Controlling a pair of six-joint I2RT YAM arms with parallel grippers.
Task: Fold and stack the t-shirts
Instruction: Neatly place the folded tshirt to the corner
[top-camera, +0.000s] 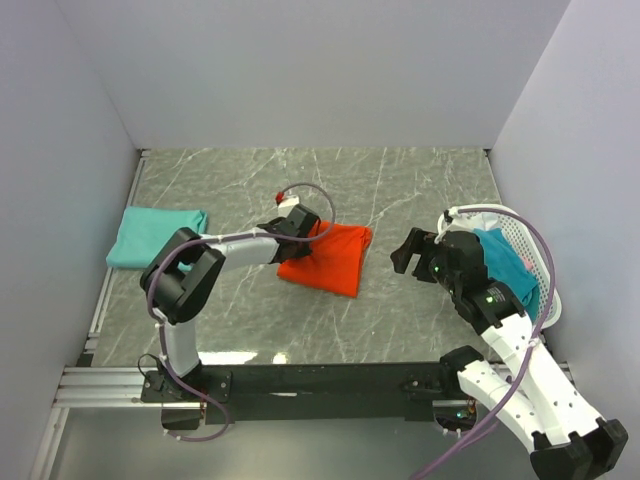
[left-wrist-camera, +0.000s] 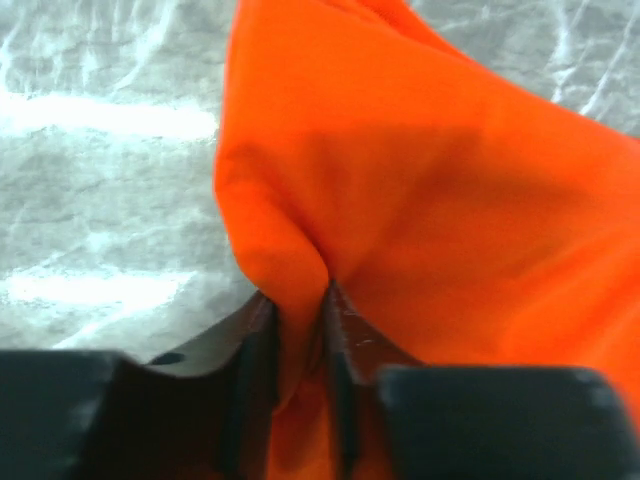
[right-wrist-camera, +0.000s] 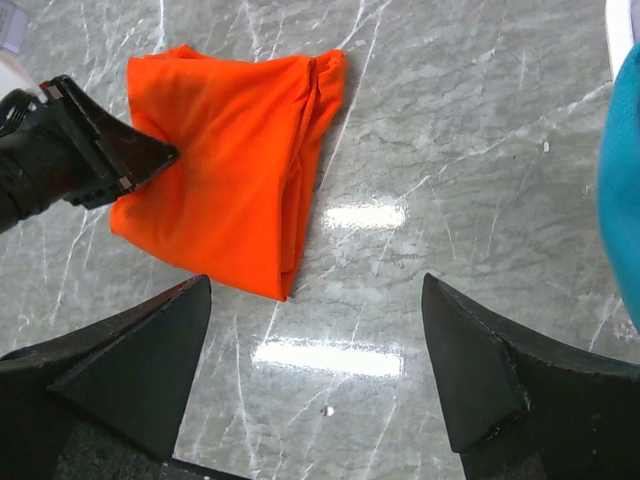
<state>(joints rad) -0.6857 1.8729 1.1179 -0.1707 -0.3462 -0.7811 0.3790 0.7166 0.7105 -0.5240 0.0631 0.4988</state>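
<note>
The bright orange-red t-shirt (top-camera: 330, 258) lies folded at the table's middle; it also shows in the right wrist view (right-wrist-camera: 225, 170) and fills the left wrist view (left-wrist-camera: 430, 180). My left gripper (top-camera: 300, 226) is shut on a fold of its left edge, the cloth pinched between the fingers (left-wrist-camera: 256, 350). A folded teal t-shirt (top-camera: 155, 236) lies at the far left. Another teal shirt (top-camera: 512, 262) with a bit of pink sits in the basket. My right gripper (top-camera: 408, 250) is open and empty, right of the orange shirt, above bare table (right-wrist-camera: 315, 340).
The white lattice basket (top-camera: 530, 232) stands at the right edge beside the right arm. Grey walls close in the marble table (top-camera: 400, 190) on three sides. A black rail runs along the near edge.
</note>
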